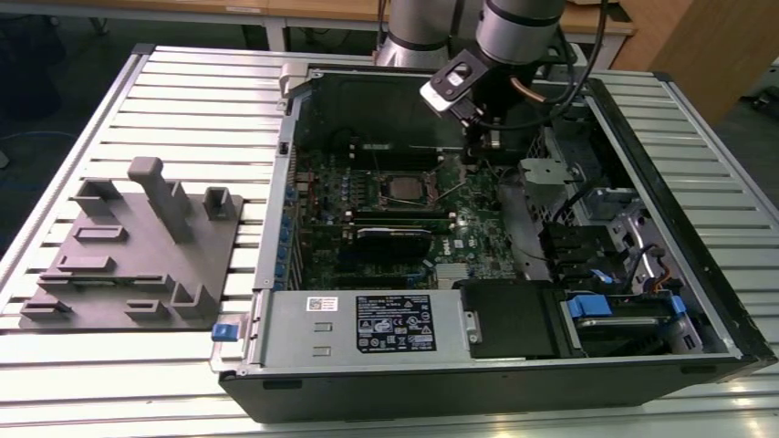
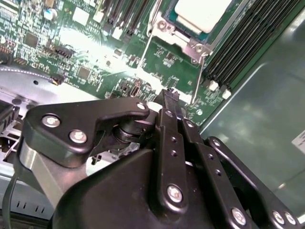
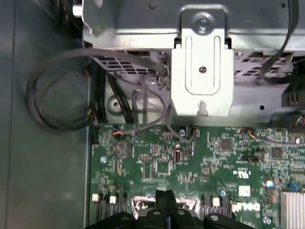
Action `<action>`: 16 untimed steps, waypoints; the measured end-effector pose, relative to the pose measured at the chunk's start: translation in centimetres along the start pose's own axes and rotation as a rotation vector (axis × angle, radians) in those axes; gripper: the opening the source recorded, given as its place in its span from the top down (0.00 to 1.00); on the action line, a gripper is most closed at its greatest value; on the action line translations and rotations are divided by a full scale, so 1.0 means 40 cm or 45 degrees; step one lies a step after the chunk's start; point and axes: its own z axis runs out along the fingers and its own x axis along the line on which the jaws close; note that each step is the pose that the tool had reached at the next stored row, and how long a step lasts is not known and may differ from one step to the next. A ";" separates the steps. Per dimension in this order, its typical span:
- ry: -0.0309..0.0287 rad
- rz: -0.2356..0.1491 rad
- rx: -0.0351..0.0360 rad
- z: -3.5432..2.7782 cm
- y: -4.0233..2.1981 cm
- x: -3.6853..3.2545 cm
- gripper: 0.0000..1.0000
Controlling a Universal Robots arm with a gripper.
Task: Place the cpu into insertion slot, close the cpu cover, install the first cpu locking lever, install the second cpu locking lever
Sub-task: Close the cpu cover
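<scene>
Slatted metal table (image 1: 182, 82) carries the open computer case (image 1: 718, 274). We find the cpu (image 2: 202, 12) seated in the insertion slot (image 1: 379, 189), with the cpu cover (image 2: 189, 45) apparently lying flat over its edges. The gripper (image 2: 170, 98) hovers just beside the socket, fingers pressed together and empty, probably to serve as one narrow pushing tip against a locking lever (image 2: 200, 76).

The arm (image 1: 521, 26) reaches steeply downward, wrist bent. Its gripper (image 1: 479, 144) points down, black fingers (image 2: 167, 125) pressed together, nothing held between them.
</scene>
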 end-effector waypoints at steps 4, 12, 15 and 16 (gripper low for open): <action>0.0002 -0.001 0.0001 0.005 0.015 0.000 0.89; 0.0002 -0.006 0.0003 0.016 0.031 -0.001 0.89; 0.0002 -0.007 0.0003 0.024 0.032 -0.001 0.89; 0.0002 -0.007 0.0003 0.027 0.032 -0.002 0.89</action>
